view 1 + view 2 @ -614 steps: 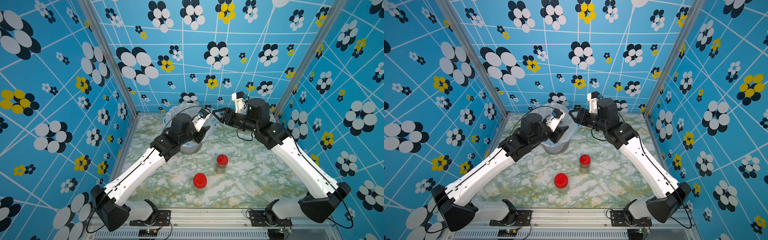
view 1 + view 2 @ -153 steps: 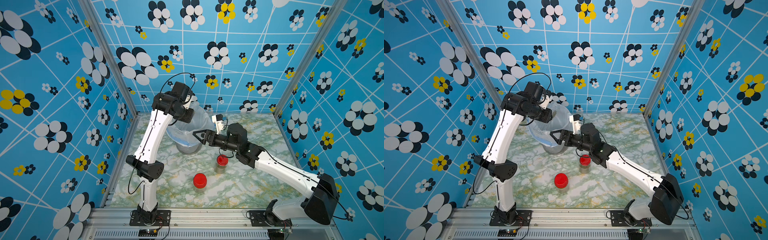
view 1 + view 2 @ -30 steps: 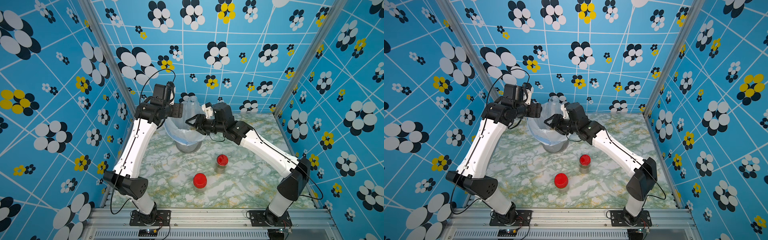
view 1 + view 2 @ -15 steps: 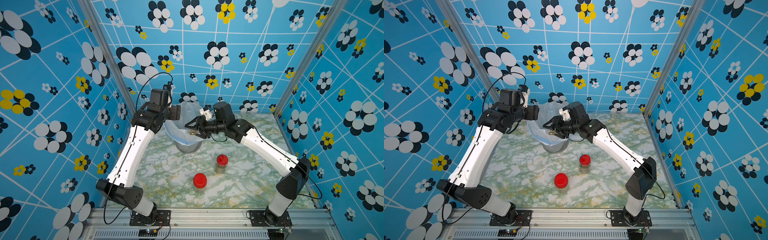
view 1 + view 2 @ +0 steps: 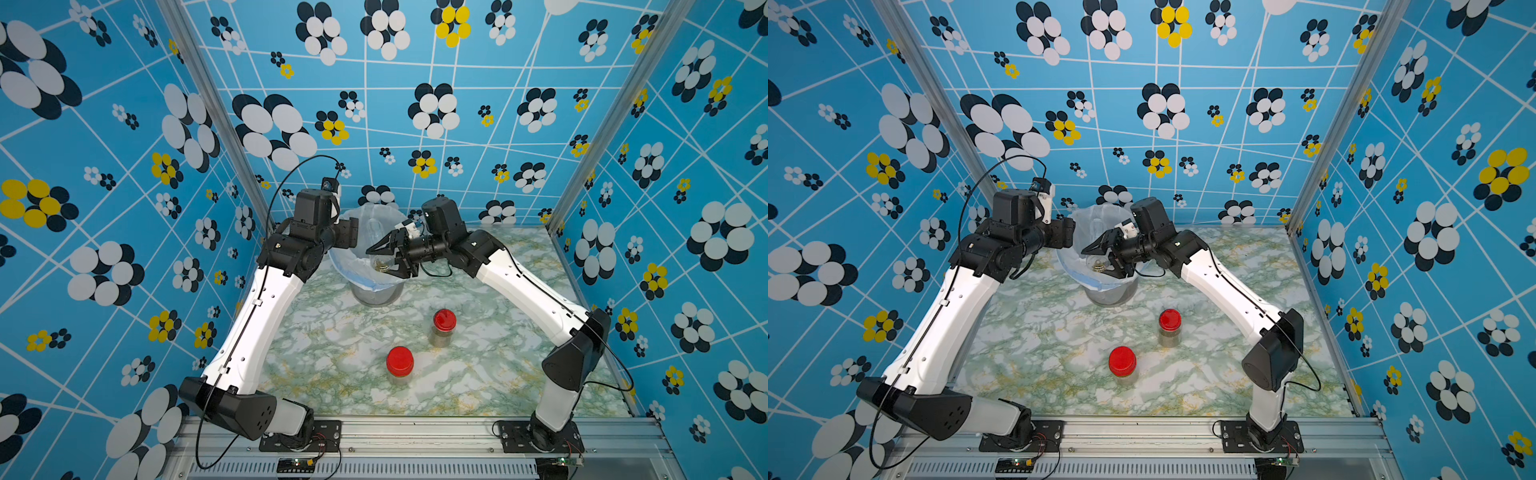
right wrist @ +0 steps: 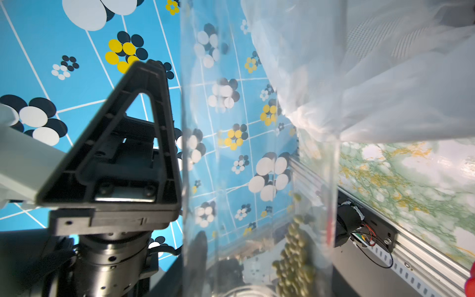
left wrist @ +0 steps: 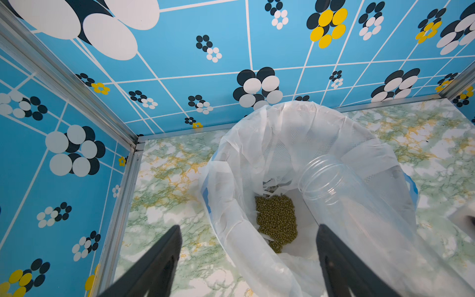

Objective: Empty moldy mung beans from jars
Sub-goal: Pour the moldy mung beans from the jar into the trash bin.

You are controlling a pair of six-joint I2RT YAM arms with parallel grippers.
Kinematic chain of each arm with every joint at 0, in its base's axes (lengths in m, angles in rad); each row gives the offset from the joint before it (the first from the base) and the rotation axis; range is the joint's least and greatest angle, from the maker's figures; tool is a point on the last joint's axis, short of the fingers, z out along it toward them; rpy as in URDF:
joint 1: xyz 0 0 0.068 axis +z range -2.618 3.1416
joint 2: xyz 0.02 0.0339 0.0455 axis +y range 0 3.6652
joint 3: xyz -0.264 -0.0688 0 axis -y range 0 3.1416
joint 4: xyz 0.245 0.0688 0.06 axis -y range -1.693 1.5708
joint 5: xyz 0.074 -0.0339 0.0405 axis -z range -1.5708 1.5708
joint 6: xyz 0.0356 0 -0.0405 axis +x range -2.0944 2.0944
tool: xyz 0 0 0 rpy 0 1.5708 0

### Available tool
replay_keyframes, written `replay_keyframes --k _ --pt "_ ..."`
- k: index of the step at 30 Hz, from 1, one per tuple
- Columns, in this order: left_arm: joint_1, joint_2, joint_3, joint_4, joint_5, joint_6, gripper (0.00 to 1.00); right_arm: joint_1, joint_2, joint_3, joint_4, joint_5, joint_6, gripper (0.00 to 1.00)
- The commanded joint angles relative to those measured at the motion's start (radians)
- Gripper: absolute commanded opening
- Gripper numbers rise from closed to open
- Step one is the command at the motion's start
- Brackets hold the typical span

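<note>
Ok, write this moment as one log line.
right gripper: holds tall jar tipped over bin | left gripper: open | red-lidded jars: closed

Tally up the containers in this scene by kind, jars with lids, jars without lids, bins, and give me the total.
Jars with red lids: 2
Lidless clear jar: 1
Bin lined with a white bag: 1
Total: 4

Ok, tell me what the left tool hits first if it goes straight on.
Probably the white bag liner, whose near rim lies straight ahead of the open left tool. The tipped clear jar sits just beside that line; depth is unclear.
</note>
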Motion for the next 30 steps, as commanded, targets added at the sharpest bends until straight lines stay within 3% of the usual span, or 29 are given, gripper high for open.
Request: replay_keyframes --k 1,12,21,25,30 --pt "0.005 -0.020 -0.029 0.047 0.000 -0.012 0.84 -0.008 0.016 0.013 0.011 -0.031 0.093 0.49" --pt "0.006 -0.039 -0.068 0.090 0.004 -0.018 0.84 -0.023 0.057 0.026 0.101 -0.033 0.241 0.49" --pt "0.005 -0.051 -0.068 0.084 0.007 -0.009 0.84 -0.027 0.093 0.082 0.130 -0.047 0.279 0.48" --pt "0.005 -0.058 -0.068 0.088 0.012 -0.010 0.84 -0.027 0.105 0.165 0.036 -0.046 0.174 0.48" --pt "0.006 -0.062 -0.066 0.096 0.023 -0.013 0.84 -0.025 0.141 0.392 -0.267 -0.001 -0.085 0.47"
